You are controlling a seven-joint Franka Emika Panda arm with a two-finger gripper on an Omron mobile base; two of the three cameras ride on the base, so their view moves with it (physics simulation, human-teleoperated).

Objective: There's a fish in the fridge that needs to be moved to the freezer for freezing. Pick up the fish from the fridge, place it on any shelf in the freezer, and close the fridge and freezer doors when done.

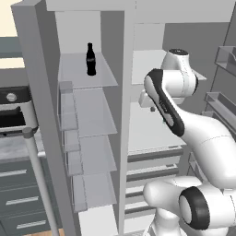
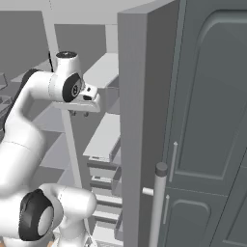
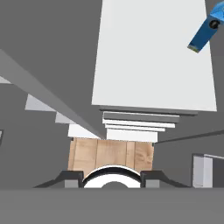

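Both doors are swung open: the freezer door (image 1: 32,92) and the fridge door (image 2: 140,120) with its silver bar handle (image 2: 157,207). Inside the freezer (image 1: 87,115), a stack of thin glass shelves (image 1: 92,120) is seen. One black cola bottle (image 1: 91,59) stands upright on the top glass shelf, and the lower glass shelves are seen bare. The fridge (image 1: 147,133) holds white shelves (image 1: 147,129) with white drawer fronts (image 1: 152,173) beneath.

The gripper (image 2: 79,114) is held in front of the fridge opening, short of a white shelf and pointed downward. In the hand view its fingertips (image 3: 72,177) stand spread apart with nothing pinched between them.

A white shelf (image 3: 153,57) is seen from above in the hand view, with drawer edges stepped below it and wooden floor (image 3: 111,153) beyond. A small blue object (image 3: 204,29) with a dark spot sits at the shelf's far corner. What it is cannot be told.

Where the fish lies cannot be told. Door bins (image 1: 223,57) are seen on the fridge door's inner side, contents unclear. A dark grey cabinet (image 2: 212,120) stands just beside the fridge door.
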